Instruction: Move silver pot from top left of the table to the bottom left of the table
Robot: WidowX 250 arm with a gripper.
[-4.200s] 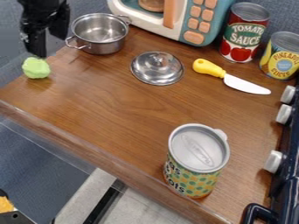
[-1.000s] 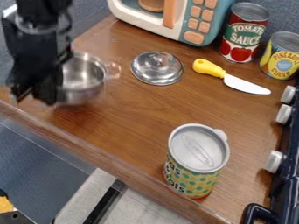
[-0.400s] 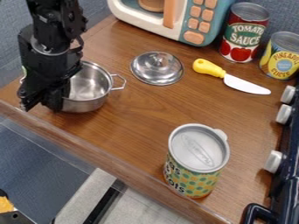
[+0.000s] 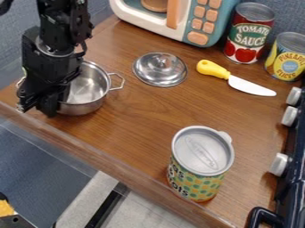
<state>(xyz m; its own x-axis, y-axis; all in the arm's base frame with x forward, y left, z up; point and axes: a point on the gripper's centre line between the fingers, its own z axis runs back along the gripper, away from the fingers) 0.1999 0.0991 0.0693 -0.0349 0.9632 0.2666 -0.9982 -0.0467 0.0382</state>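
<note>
The black gripper (image 4: 37,104) is low at the left side of the table, over the near left part of the silver pot (image 4: 85,91). The pot stands upright near the table's front left edge, and its inside looks bare where it shows. One wire handle points right, and a bit of the other peeks out left of the gripper. The gripper and wrist cover the pot's left wall and rim, so its hold on the pot is hidden.
A metal lid (image 4: 159,69) lies right of the pot, with a yellow-handled knife (image 4: 238,81) beyond. A toy microwave (image 4: 179,20) and two cans, tomato (image 4: 248,35) and pineapple (image 4: 288,58), line the back. Another can (image 4: 201,162) stands near the front edge (image 4: 107,164).
The pot has come from the back left corner toward the front left edge along with the gripper. Since the latest earlier frame, both have shifted slightly left.
</note>
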